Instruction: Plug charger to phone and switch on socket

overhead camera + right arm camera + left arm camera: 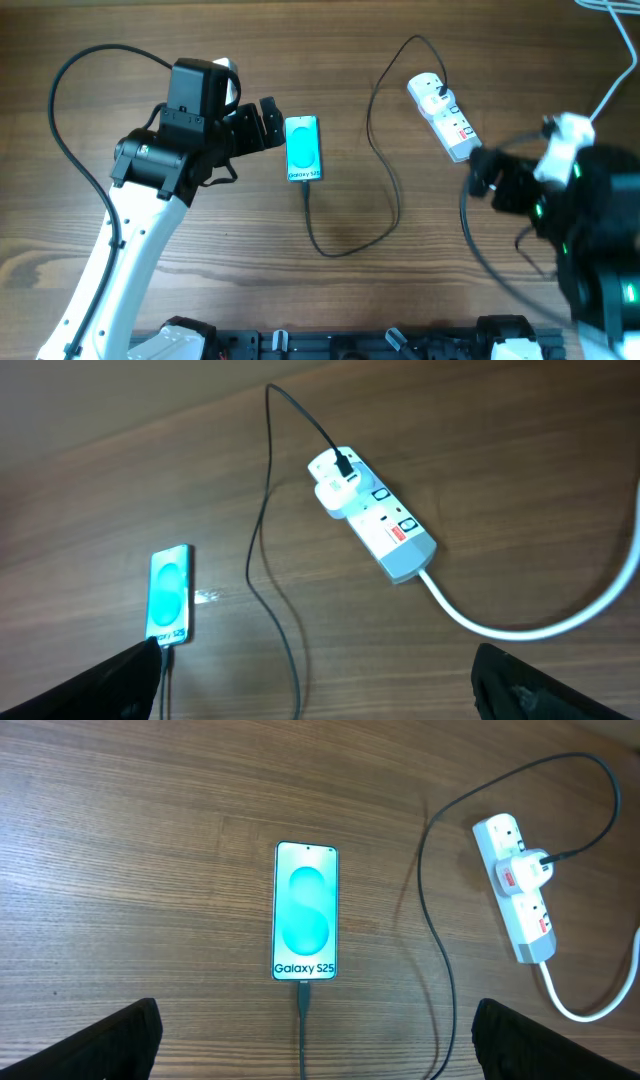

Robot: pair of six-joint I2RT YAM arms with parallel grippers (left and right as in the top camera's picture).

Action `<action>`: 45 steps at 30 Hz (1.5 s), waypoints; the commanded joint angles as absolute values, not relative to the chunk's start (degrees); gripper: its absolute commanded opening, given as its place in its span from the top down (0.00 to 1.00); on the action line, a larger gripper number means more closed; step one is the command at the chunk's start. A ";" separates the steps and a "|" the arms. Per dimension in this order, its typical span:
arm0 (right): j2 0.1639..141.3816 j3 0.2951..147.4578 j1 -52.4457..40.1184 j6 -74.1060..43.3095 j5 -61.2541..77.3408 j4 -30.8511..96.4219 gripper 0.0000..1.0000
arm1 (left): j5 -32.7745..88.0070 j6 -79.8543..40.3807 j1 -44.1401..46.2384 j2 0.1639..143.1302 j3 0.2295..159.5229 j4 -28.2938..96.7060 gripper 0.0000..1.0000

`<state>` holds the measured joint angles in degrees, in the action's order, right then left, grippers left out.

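Note:
The phone [304, 149] lies flat on the wooden table, teal screen up. The charger cable [385, 200] runs from its bottom edge in a loop to a plug in the white socket strip [444, 116]. In the left wrist view the connector [302, 988] sits in the phone [305, 911], and the socket [520, 888] lies to the right. My left gripper [312, 1045] is open and empty, just left of the phone. My right gripper [318, 680] is open and empty, hovering near the socket [372, 516]; the phone [171, 593] shows at lower left.
The socket's thick white cord [612, 85] runs off to the top right corner. A black robot cable [70, 70] arcs over the table at the left. The arm bases [330, 345] line the front edge.

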<state>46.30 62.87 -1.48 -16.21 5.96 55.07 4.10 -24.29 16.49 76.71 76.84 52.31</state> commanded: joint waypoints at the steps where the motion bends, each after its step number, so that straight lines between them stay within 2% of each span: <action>1: 39.55 61.47 -1.80 -15.25 6.04 59.02 0.00 | 3.33 -23.79 16.14 76.82 76.84 52.25 0.00; 22: 37.21 60.47 -2.02 -14.44 5.58 61.43 0.00 | 3.33 -23.79 16.14 76.82 76.84 52.25 0.00; 27: 31.77 49.43 -2.02 -10.28 6.55 51.57 0.00 | 3.33 -23.79 16.12 76.82 76.84 52.25 0.00; 37: 9.45 19.07 -0.36 -2.68 11.07 17.19 0.00 | 3.33 -23.79 16.12 76.82 76.84 52.25 0.00; 40: 6.44 13.87 -0.36 1.39 12.49 12.14 0.00 | 3.33 -23.79 16.14 76.82 76.84 52.25 0.00; 45: 0.19 6.15 -0.36 1.32 13.02 5.82 0.00 | 3.33 -23.81 16.14 76.82 76.84 52.25 0.00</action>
<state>3.75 9.32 -0.58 -0.01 11.68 7.75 4.10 -24.29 16.49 76.71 76.84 52.31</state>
